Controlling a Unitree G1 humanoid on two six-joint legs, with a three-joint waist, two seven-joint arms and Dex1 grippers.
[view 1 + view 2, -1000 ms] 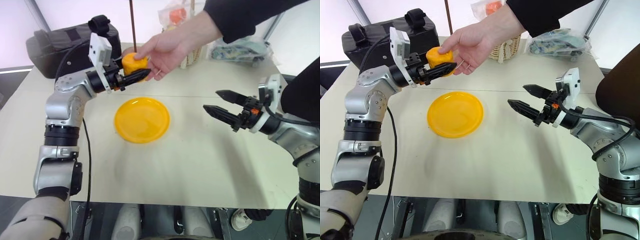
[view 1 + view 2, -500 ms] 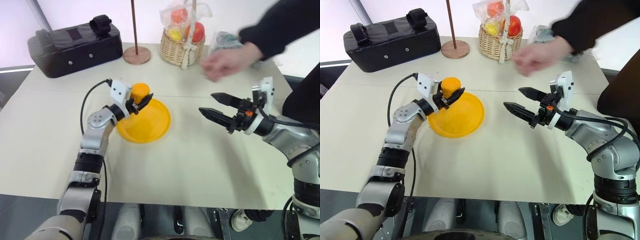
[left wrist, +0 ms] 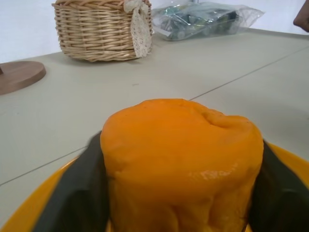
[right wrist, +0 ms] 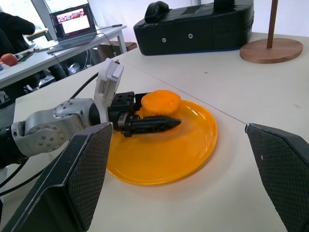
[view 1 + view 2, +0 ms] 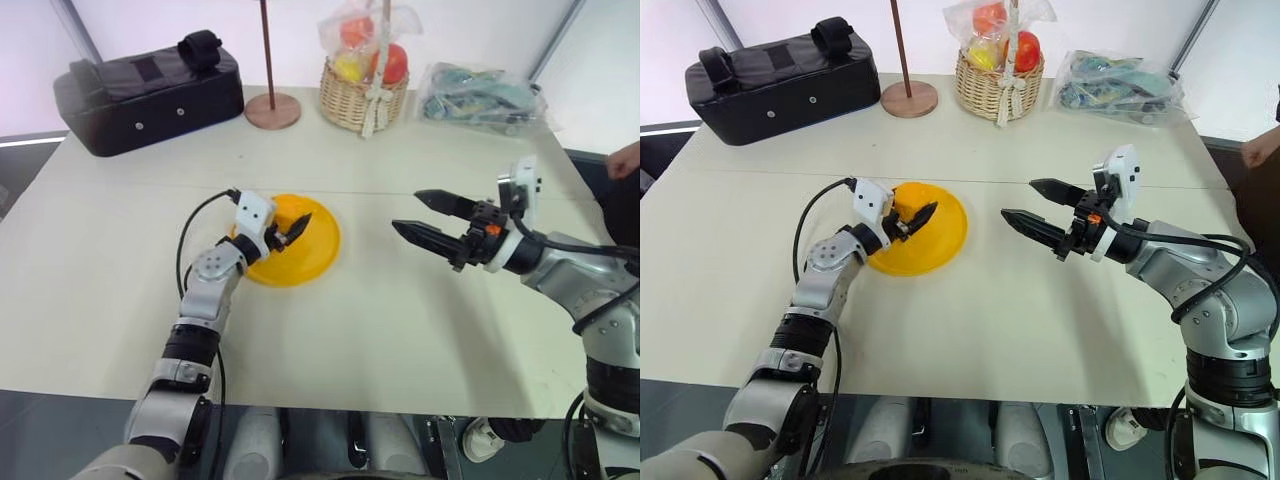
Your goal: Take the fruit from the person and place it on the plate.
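The orange-yellow fruit stands upright on the yellow-orange plate, on the side nearer my left arm. My left gripper lies low over the plate, one black finger on each side of the fruit, and it looks open around the fruit. My right gripper hovers open and empty to the right of the plate, pointing toward it. The person's hand is at the far right edge, away from the table's middle.
Along the back of the table stand a black bag, a round wooden pole base, a wicker basket of wrapped fruits and a plastic packet. Bare tabletop lies in front of the plate and between the arms.
My left gripper came down with the fruit from the person's hand onto the plate. The person's hand pulled back to the right edge. My right gripper stayed put.
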